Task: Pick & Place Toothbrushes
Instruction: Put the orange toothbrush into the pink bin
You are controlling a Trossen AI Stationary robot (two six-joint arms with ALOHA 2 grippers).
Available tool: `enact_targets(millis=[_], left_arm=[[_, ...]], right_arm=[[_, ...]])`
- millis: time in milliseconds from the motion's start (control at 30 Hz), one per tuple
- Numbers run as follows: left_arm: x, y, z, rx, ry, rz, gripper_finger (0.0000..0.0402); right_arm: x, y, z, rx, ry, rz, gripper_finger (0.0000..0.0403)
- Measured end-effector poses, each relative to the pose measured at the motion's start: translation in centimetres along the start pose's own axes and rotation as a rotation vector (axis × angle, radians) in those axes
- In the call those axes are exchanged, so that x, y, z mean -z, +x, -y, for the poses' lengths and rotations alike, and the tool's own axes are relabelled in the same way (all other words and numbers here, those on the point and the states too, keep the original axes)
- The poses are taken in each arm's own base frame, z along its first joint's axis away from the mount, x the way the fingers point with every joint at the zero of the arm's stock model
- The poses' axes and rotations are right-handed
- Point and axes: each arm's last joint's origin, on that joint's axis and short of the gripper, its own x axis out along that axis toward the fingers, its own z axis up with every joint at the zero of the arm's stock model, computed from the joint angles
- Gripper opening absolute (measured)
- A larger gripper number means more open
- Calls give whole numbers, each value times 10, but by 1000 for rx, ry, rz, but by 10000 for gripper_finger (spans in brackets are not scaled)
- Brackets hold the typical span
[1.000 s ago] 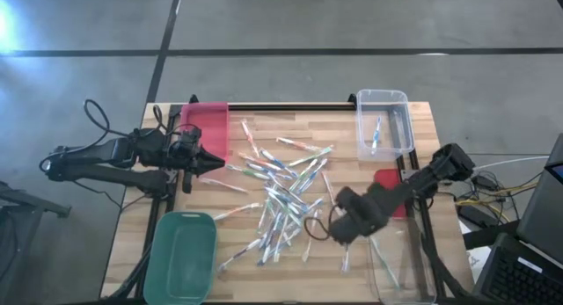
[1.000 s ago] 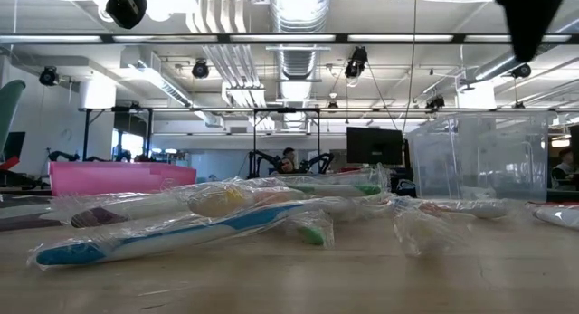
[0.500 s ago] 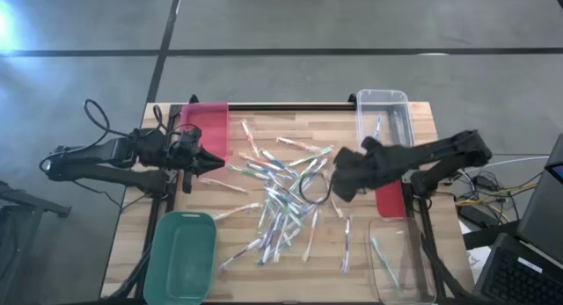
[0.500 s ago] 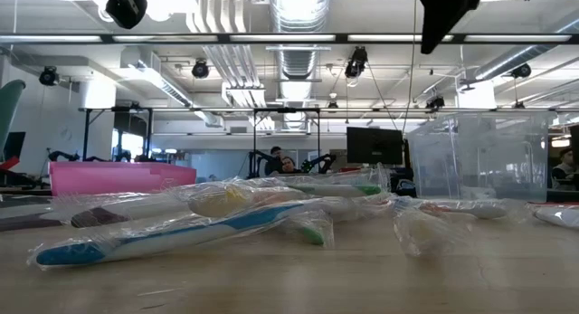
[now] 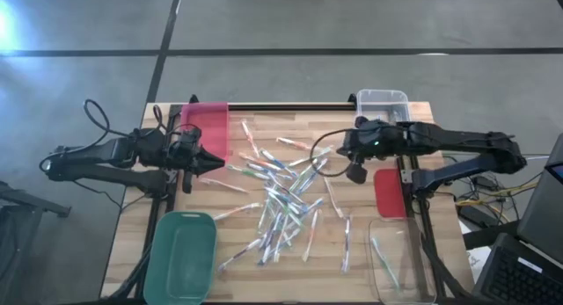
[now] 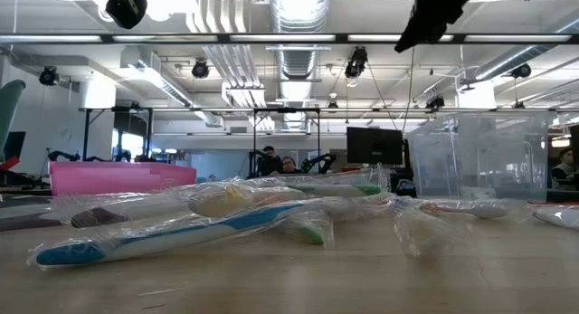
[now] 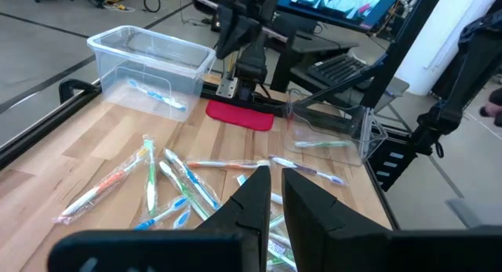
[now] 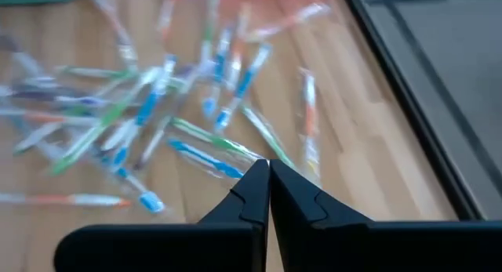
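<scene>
A: Right pincer (image 5: pixel 355 171) — entry?
B: Fingers shut on nothing. It has swung up from the near clear bin (image 5: pixel 400 268) to hover over the far edge of the toothbrush pile (image 5: pixel 283 195); jaws that stood apart a second ago have closed. I judge a drop finished and a return to rest beginning.

A: Nearest stock?
B: Just under it, a blue-green toothbrush (image 8: pixel 205 156), long axis slanting across its closed tips. Beyond, brushes fanned every way on the surface (image 5: pixel 246 226).

A: Left pincer (image 5: pixel 214 165)?
B: Nearly closed, empty, waiting beside the pink bin (image 5: pixel 208 126).
</scene>
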Motion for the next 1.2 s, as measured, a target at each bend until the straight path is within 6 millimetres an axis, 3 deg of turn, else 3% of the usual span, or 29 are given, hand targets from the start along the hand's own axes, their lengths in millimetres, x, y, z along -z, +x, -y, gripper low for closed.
enact_targets(millis=[167,633,1200], left_arm=[[0,0,0,0,0,0,39],[0,0,0,1,0,-1,39],[0,0,0,0,0,0,39]], right_arm=[[30,-10,11,-17,-26,13,8],[93,-38,11,-80,-180,166,8],[96,-44,12,-72,-162,213,8]])
